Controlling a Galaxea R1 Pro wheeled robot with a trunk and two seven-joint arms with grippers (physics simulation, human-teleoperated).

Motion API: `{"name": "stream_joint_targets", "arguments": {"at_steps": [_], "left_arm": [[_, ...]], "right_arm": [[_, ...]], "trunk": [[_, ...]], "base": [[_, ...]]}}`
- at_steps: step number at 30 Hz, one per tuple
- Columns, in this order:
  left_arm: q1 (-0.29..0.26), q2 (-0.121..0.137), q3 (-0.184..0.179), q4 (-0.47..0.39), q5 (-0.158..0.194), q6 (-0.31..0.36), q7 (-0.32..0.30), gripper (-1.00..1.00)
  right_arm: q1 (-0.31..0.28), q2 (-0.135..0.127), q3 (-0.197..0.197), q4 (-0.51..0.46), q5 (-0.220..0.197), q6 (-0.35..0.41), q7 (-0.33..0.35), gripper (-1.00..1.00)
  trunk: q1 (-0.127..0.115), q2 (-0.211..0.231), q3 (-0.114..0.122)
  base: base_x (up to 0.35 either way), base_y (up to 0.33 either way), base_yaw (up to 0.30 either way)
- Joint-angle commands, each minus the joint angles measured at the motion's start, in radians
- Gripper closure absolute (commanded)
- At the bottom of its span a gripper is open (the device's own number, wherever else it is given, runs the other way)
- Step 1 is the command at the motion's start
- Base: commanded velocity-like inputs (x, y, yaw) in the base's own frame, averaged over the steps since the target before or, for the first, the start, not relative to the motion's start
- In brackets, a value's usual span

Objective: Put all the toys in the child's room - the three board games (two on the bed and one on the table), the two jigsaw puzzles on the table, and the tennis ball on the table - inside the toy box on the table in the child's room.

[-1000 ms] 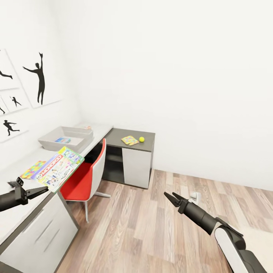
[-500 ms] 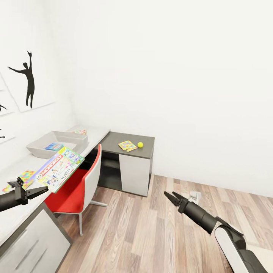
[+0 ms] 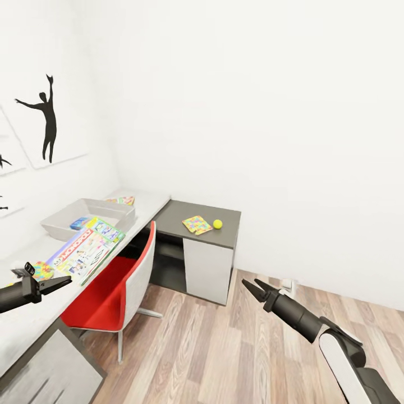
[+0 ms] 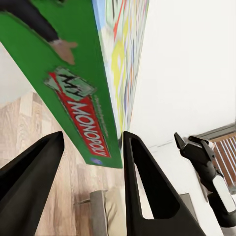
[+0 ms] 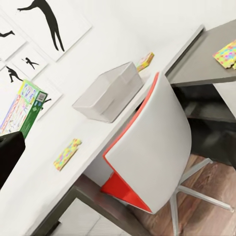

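My left gripper [image 3: 60,281] is shut on the green edge of a pastel Monopoly board game [image 3: 85,250], held tilted above the light grey table [image 3: 147,203]. In the left wrist view that board game [image 4: 78,93] sits between both fingers [image 4: 142,187]. The grey toy box [image 3: 59,223] stands on the table with a blue board game [image 3: 79,223] inside. One jigsaw puzzle [image 3: 197,225] and the tennis ball [image 3: 217,224] lie on the dark lower section. A second puzzle [image 3: 40,270] lies near my left gripper. My right gripper [image 3: 253,285] hangs open over the floor, holding nothing.
A red and white chair [image 3: 120,275] is tucked under the desk. A small colourful flat item [image 3: 123,200] lies behind the toy box. A white door closes off part of the dark section. Wood floor [image 3: 224,348] spreads to the right.
The whole view has shifted, so the desk now sits further right in the picture. Both arms keep their pose, and the left gripper still holds the Monopoly box.
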Motion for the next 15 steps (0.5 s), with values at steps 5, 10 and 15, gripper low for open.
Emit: {"name": "stream_joint_targets", "arguments": {"at_steps": [5, 10, 15], "left_arm": [[-0.001, 0.000, 0.000, 0.000, 0.001, 0.010, -0.004, 1.00], [-0.001, 0.000, 0.000, 0.000, 0.001, 0.009, -0.004, 1.00], [-0.001, 0.000, 0.000, 0.000, 0.001, 0.009, -0.004, 1.00]], "right_arm": [[-0.001, 0.000, 0.000, -0.001, -0.011, 0.007, -0.002, -1.00], [-0.001, 0.000, 0.000, 0.000, -0.011, 0.005, -0.002, -1.00], [-0.001, 0.000, 0.000, 0.001, -0.011, 0.004, -0.002, -1.00]], "trunk": [[0.001, -0.002, -0.002], [0.001, -0.002, -0.002], [0.001, -0.002, -0.002]], "base": [[0.323, -0.114, 0.285], [0.324, -0.039, 0.193], [0.324, -0.008, 0.046]]}}
